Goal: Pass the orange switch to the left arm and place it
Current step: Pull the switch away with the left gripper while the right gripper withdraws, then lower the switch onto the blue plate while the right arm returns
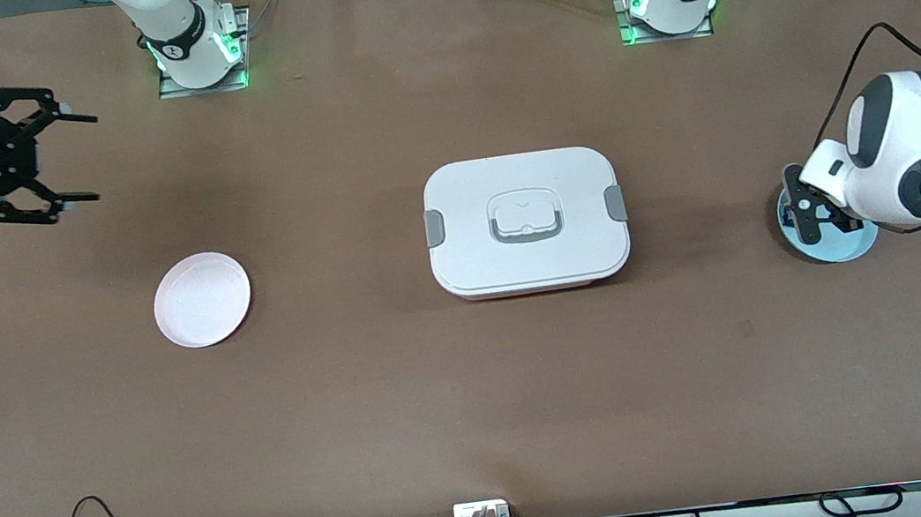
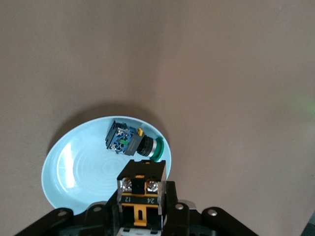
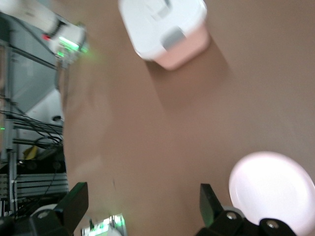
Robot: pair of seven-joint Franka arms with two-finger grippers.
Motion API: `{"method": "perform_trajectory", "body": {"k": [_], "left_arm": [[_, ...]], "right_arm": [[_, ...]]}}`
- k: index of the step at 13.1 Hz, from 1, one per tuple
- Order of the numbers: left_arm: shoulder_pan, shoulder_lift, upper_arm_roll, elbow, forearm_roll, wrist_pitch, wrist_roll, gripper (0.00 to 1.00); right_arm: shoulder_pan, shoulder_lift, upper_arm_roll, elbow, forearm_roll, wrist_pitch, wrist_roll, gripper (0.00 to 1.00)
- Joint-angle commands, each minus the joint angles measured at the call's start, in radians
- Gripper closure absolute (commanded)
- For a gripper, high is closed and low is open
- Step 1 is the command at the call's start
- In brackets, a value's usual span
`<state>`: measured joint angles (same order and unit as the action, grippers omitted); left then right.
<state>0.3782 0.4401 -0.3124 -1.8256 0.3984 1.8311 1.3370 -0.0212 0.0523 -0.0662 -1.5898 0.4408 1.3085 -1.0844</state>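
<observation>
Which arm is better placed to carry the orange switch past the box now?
Left. The left gripper is shut on the orange switch over the blue plate, where the green switch still lies. The right gripper hangs open over the table's right-arm end, apart from the white box.

From the front I can't make out what the left gripper point(image 1: 811, 214) holds; the arm's white wrist covers much of the pale blue round plate point(image 1: 855, 246). The left wrist view cuts off the black-and-orange push-button switch point(image 2: 140, 194) at its lower edge. The pale pink round plate point(image 3: 275, 189) runs off the right wrist view's edge.
</observation>
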Motion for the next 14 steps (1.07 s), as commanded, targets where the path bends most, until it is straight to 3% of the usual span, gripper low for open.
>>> {"method": "perform_trajectory", "body": {"k": [1, 2, 5, 12, 14], "left_arm": [[0.077, 0.06, -0.013, 0.009, 0.037, 0.084, 0.101, 0.93], [0.112, 0.081, -0.014, 0.009, 0.048, 0.133, 0.131, 0.93], [0.156, 0.135, -0.013, 0.008, 0.051, 0.197, 0.155, 0.93], [0.205, 0.198, -0.011, 0.009, 0.051, 0.318, 0.218, 0.87], [0.209, 0.196, -0.013, 0.008, 0.053, 0.335, 0.217, 0.84]], "right_arm": [[0.093, -0.015, 0.005, 0.056, -0.246, 0.008, 0.225, 0.0], [0.122, -0.023, 0.005, 0.057, -0.331, 0.012, 0.298, 0.0], [0.188, -0.054, 0.029, 0.044, -0.474, 0.027, 0.634, 0.0], [0.182, -0.138, 0.016, -0.105, -0.479, 0.188, 0.867, 0.0], [0.185, -0.219, 0.025, -0.271, -0.487, 0.326, 0.949, 0.0]]}}
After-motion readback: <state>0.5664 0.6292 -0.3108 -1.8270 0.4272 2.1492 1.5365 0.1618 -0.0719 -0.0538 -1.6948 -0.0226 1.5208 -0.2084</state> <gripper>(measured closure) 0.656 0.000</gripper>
